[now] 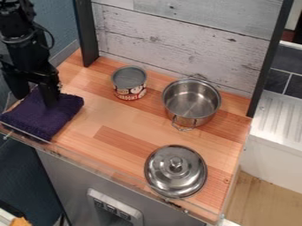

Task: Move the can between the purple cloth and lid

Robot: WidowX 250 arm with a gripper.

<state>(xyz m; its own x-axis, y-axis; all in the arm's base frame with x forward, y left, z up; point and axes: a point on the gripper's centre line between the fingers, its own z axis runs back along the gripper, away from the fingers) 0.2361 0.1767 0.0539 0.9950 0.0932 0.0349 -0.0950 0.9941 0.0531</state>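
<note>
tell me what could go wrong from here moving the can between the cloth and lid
The claw hovers over the purple cloth, so it might drag the cloth if it dips. The can stands near the pot, so a wide grab could bump the pot. The lid lies near the front edge of the counter, and a nudge could push it off.

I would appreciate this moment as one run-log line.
gripper open at purple cloth | can upright near pot | lid off pot | can not yet between cloth and lid
</note>
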